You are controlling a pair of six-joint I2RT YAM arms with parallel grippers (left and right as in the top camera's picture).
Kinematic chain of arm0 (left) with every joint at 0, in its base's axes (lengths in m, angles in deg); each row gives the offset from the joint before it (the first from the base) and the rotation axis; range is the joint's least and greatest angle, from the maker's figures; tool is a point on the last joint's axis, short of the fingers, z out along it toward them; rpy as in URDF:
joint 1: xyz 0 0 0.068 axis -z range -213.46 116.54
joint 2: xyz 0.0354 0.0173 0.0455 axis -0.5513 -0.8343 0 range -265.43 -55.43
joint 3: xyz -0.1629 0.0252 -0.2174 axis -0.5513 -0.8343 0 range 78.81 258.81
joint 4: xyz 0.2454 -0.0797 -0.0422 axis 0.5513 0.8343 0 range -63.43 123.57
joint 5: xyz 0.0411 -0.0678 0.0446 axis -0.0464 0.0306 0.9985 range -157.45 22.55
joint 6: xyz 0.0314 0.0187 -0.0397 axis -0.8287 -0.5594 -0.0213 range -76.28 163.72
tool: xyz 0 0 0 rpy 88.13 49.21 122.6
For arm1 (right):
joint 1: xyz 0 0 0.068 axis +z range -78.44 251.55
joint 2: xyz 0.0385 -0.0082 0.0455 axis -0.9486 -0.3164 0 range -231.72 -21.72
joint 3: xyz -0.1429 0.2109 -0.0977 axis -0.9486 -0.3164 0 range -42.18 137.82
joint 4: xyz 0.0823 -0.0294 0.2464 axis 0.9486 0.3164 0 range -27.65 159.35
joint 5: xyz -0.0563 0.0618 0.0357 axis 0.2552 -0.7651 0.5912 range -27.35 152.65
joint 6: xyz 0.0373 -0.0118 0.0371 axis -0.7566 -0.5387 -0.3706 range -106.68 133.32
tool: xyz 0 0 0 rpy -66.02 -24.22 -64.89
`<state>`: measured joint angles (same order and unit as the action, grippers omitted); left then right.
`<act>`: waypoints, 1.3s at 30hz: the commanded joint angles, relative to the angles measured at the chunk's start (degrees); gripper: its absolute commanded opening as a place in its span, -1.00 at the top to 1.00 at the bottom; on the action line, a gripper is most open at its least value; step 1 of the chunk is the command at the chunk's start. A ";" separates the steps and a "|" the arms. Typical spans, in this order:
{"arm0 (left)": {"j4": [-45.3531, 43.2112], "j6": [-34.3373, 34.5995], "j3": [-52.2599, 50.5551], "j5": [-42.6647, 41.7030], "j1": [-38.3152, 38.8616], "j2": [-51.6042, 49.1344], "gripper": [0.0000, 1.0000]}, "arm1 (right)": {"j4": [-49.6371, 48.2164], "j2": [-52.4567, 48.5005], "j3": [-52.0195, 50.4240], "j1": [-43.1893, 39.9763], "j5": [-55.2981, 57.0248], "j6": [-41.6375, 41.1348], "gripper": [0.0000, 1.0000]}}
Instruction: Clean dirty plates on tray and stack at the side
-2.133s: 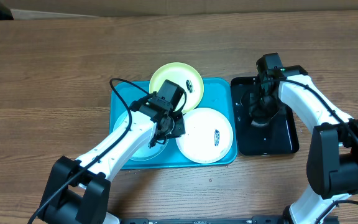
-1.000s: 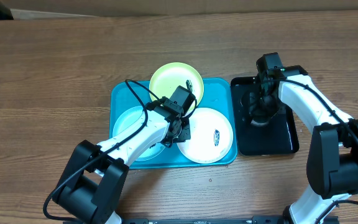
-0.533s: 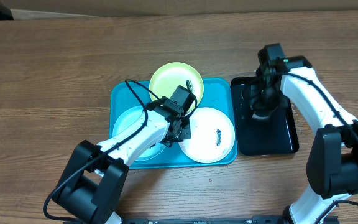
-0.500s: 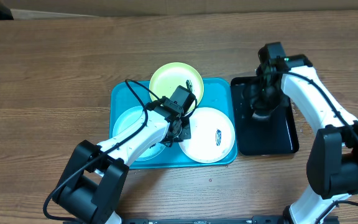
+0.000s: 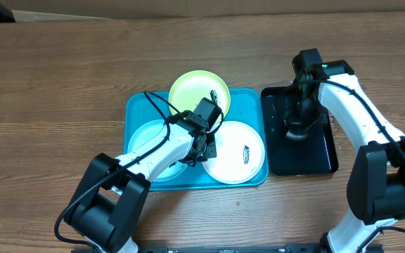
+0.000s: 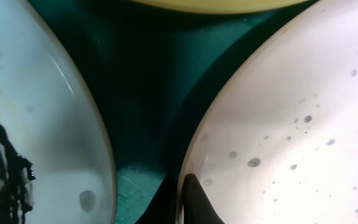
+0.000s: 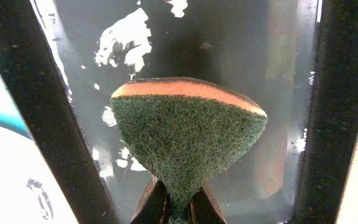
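Wooden table, turquoise tray: white plate beside left hand, its grip unclear; right hand clenched on sponge.

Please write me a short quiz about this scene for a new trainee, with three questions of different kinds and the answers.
1. True or false: the right claw holds a sponge.
2. Which plate lies partly over the far rim of the blue tray? A. green plate B. white C. light blue
3. Fill in: the sponge hangs over the ___.
Key: 1 true; 2 A; 3 black tray.
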<state>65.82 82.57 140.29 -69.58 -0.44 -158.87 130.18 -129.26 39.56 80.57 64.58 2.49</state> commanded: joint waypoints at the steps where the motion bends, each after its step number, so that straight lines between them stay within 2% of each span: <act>1: 0.52 -0.07 0.55 -2.01 -0.02 -0.87 0.92 | -1.05 0.15 -2.32 -0.07 0.59 -1.18 0.92; 18: 4.20 2.54 1.38 -0.96 -3.78 -0.63 0.92 | 0.59 0.15 -1.03 -0.07 -2.19 3.45 0.93; 20: 4.02 2.51 1.38 -1.03 -3.76 -0.66 0.65 | 0.85 0.15 -1.03 -0.09 -2.21 3.58 0.93; 23: 3.26 2.49 1.38 -0.85 -4.00 -0.66 0.48 | 0.83 0.15 -1.03 -0.07 -2.21 3.58 0.93; 26: 2.23 2.51 1.38 -0.87 -4.17 -0.66 0.58 | 0.72 0.15 -0.59 -0.09 -2.08 3.58 0.93; 29: 2.08 2.51 1.38 -0.87 -4.17 -0.66 0.92 | 1.95 0.15 1.36 -0.09 -2.03 3.61 0.93; 39: 1.18 2.51 1.38 -0.44 -4.17 -0.66 0.92 | 4.85 0.15 3.37 -0.02 -2.03 3.56 0.93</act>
<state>67.32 84.30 140.94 -71.46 -4.27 -158.89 135.21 -129.26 41.63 80.57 62.85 5.88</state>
